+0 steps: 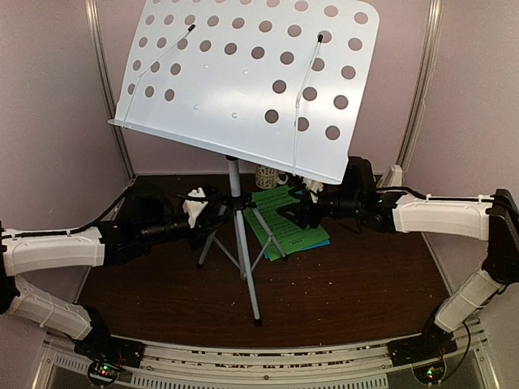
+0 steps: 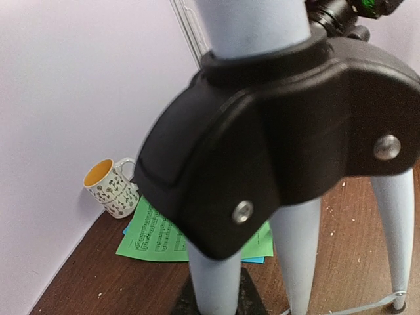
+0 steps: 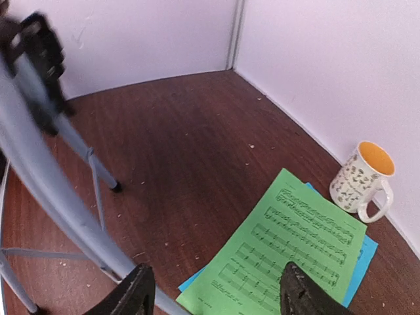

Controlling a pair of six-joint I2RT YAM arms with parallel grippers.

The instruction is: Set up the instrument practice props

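Perforated white music stand (image 1: 243,65) on tripod (image 1: 242,243); right pincer (image 3: 216,289) gapes empty, left pincer (image 1: 212,215) unclear.

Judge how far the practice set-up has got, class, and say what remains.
Done: the stand is upright on its tripod. In hand: the right fingers hang open over the sheets; the left arm is at the tripod's hub. Left: the sheets lie flat on the table, none on the stand.

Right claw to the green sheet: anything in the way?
Nothing visible. The right claw is open over the green music sheet. The tripod leg passes beside one finger, and the patterned mug stands past the sheet's far edge.
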